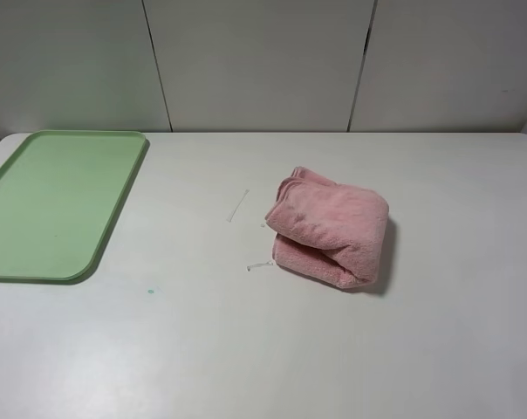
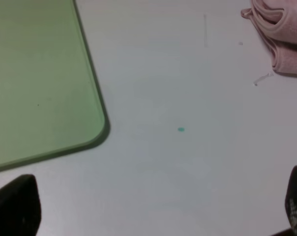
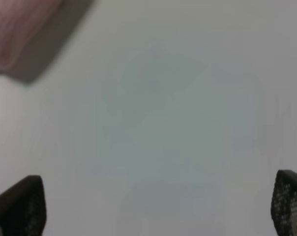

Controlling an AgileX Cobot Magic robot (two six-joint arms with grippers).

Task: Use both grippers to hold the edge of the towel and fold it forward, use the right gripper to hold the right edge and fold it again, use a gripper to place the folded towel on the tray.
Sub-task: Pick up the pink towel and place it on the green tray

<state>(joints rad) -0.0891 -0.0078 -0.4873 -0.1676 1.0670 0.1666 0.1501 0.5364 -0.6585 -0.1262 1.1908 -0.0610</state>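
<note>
**Now: both claws wide and empty, towel bundled off the tray**

Plainly, the left gripper [image 2: 153, 206] has its jaws spread as far as they go, with nothing between them but bare white table [image 2: 188, 172]. The right gripper [image 3: 153, 205] stands the same way, spread wide over empty tabletop. I read that as a ready stance, since neither claw has anything to carry or pin.

Out from the left claw, a small green speck [image 2: 181, 129] marks the table. Beyond it on one side is the rounded corner of the light green tray [image 2: 35, 73], and well apart on the other is the pink towel [image 2: 281, 39]. From the right wrist, the towel [image 3: 15, 29] is only a blurred pink mass at one corner, casting a shadow.

From the high camera neither arm is in view. The towel [image 1: 331, 227] lies right of the table's middle as a thick, doubled bundle with layers stacked rather than spread flat. The tray [image 1: 54, 205] sits far left with nothing on it. I judge the placing step undone. The right claw's side is nearer the towel, though the tray lies on the left arm's side.
</note>
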